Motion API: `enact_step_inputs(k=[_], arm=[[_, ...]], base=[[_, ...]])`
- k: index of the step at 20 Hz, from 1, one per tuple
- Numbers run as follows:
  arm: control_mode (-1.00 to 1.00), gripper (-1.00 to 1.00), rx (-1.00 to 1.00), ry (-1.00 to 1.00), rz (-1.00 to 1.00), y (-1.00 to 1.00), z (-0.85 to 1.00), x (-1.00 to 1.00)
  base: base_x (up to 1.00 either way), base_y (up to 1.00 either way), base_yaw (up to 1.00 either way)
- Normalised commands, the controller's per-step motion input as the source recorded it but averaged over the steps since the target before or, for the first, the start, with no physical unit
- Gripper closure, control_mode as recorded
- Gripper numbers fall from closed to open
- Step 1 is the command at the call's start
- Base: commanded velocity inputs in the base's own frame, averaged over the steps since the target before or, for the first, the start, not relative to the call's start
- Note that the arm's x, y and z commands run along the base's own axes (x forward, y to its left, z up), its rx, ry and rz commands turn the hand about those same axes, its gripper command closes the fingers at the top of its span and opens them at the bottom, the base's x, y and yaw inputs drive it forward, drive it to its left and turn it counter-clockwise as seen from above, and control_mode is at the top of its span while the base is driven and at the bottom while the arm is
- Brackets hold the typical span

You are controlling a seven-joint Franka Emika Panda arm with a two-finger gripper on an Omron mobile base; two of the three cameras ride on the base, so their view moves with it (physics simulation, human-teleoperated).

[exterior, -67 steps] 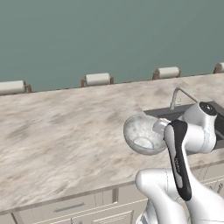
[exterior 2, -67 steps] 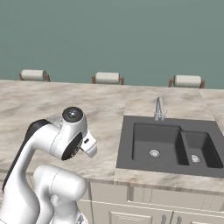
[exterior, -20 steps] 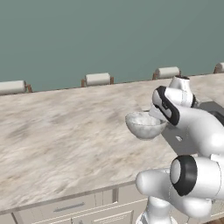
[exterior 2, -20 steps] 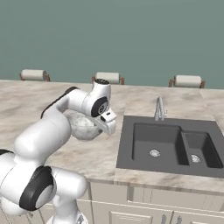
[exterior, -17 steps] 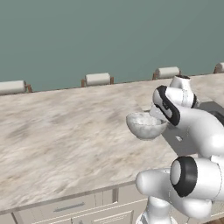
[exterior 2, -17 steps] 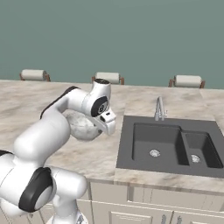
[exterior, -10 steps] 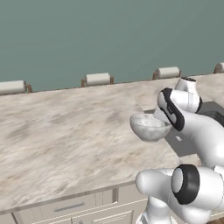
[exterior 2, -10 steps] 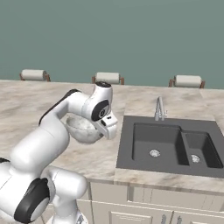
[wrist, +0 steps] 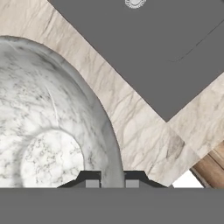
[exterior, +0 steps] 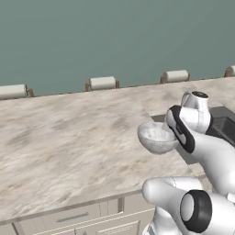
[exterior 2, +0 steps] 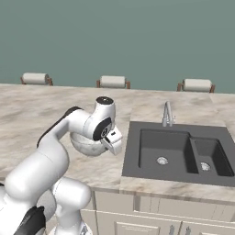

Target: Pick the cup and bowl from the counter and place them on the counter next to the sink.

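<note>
Hanging just above the counter (exterior: 69, 137), the bowl (exterior: 156, 137) is pinched by its rim in the gripper (wrist: 112, 180), one dark fingertip inside the wall and one outside it, as the hand view shows. The jaws are nearly closed, clamped on that thin speckled edge. From the right base view the bowl (exterior 2: 89, 143) sits tucked under the arm's wrist, its rounded grey-white underside showing below the white housing, and it looks slightly tilted rather than level. It seems clear of the surface, though I cannot be sure of the gap.

Just beside it, toward the right in that view, is the sink (exterior 2: 176, 153), a dark grey double basin with the large well nearer the bowl and the small one beyond. A strip of beige marbled counter separates the bowl from the sink's edge. The thin metal faucet (exterior 2: 167, 114) stands at the back rim of the sink. In the hand view the sink (wrist: 153, 48) fills the upper right as a flat dark slab, with a drain (wrist: 134, 3) at the very top edge.

Farther back, along the line where the counter meets the teal wall (exterior 2: 119, 36), three white rolls on small brackets (exterior 2: 113, 81) are spaced out. Cream panelled cabinets (exterior 2: 151, 218) run below the countertop.
</note>
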Motion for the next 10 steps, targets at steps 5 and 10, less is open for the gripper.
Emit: enact_step_inputs(k=[5, 10], arm=[[-1.00, 1.00, -0.12, 0.01, 0.00, 0.00, -0.07, 0.00], [-1.00, 1.00, -0.02, 0.00, 0.00, -0.06, 0.00, 0.00]], base=[[0.00, 0.00, 0.00], [0.00, 0.00, 0.00]])
